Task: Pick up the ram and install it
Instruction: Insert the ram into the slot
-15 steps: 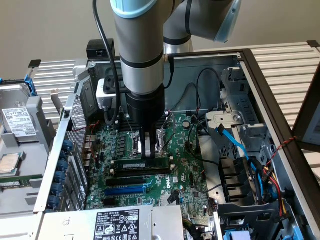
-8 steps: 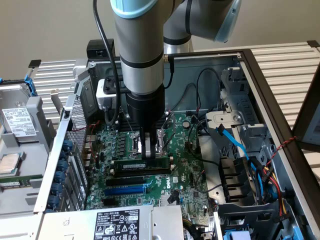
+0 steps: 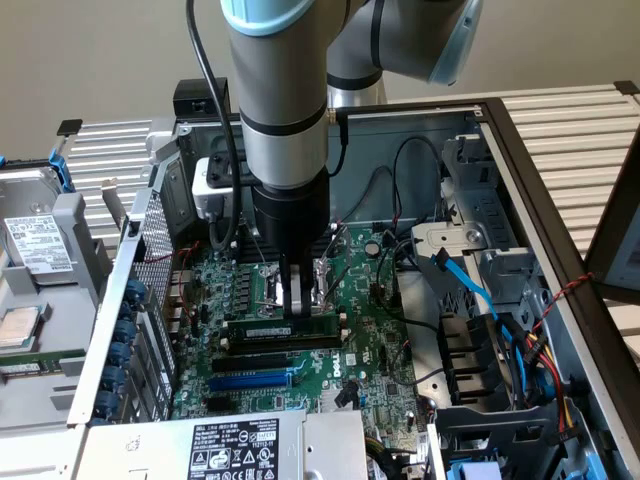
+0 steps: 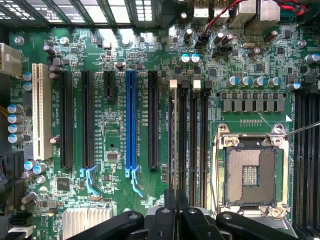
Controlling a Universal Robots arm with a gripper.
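Note:
The ram [image 3: 262, 329] is a thin green stick with a white sticker. It stands on edge along the black memory slots [image 3: 280, 344] on the motherboard, inside the open computer case. My gripper [image 3: 294, 308] comes straight down onto its top edge near the middle and is shut on it. Whether the stick is seated in the slot I cannot tell. In the wrist view the gripper [image 4: 176, 202] has its black fingers [image 4: 162, 215] drawn together. The ram [image 4: 175, 150] shows edge-on as a thin strip over the memory slot nearest the expansion slots.
A long blue expansion slot [image 3: 250, 380] [image 4: 131, 120] lies beside the memory slots, and an open CPU socket [image 4: 250, 175] on their other side. Blue and black cables [image 3: 470, 290] crowd the exterior view's right. A drive cage [image 3: 35, 250] sits at the exterior view's left, and a labelled metal box [image 3: 240, 445] at the front.

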